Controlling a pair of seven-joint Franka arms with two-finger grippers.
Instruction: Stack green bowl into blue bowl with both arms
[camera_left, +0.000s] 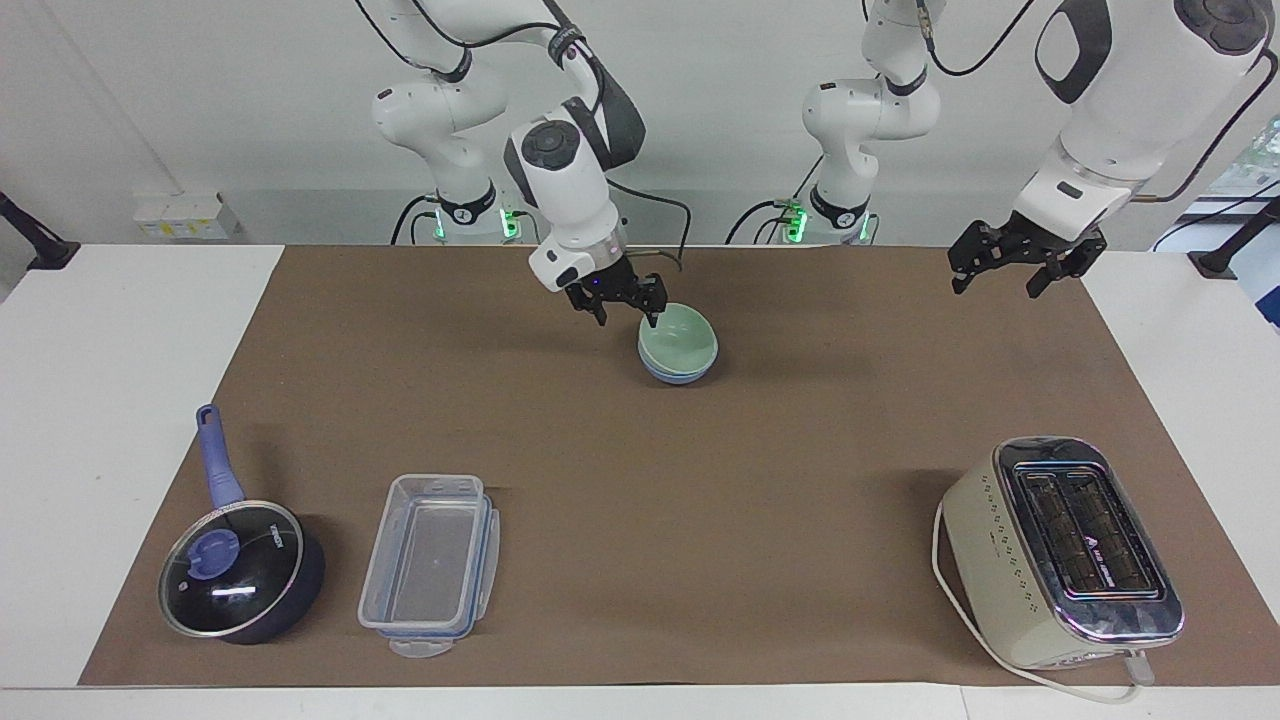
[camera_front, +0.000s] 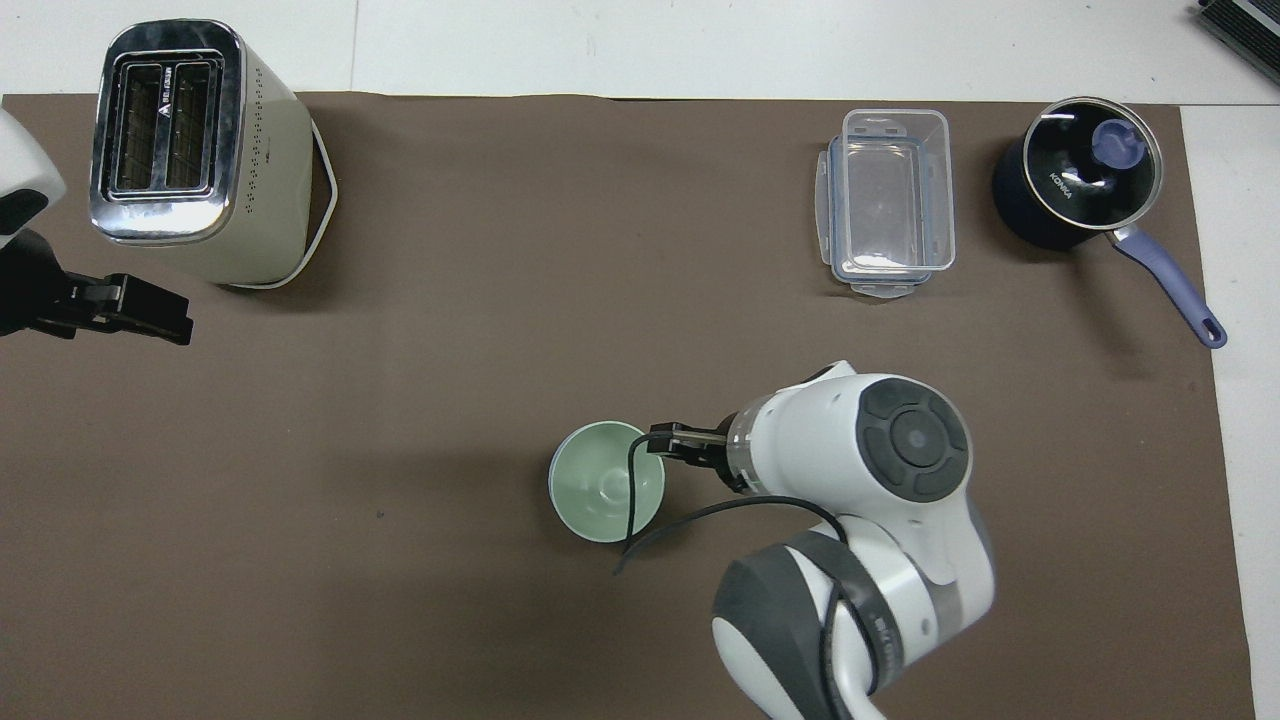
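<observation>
The small round pale mint-green bowl (camera_left: 680, 337) sits nested in the small round medium-blue bowl (camera_left: 677, 373), of which only a thin band shows beneath the green rim. The stack rests on the brown paper-covered counter (camera_left: 640, 560), just beside and below the right end effector (camera_left: 625, 304), on the side toward the left arm's end. Judged from how they lie, the stacking looks done.

The right end effector hangs just above the green bowl's rim with its two black fingers spread wide, holding nothing. The left end effector (camera_left: 1012, 274) waits over the counter's edge at its own end, well apart from the bowls, fingers spread and empty.

Both bowls look like smooth matte plastic or melamine: probably light, stiff, and a little slippery on their curved walls. A pinch across the thin rim, one finger inside and one outside, seems the surest hold; the wall offers no flat face. Being the same size, they nest snugly, so lifting the green one could drag the blue one along.

Away from both end effectors stand a cream toaster with chrome top (camera_left: 1060, 555), a clear rectangular plastic container (camera_left: 430, 562), and a dark pot with a blue-knobbed glass lid (camera_left: 240, 570).
</observation>
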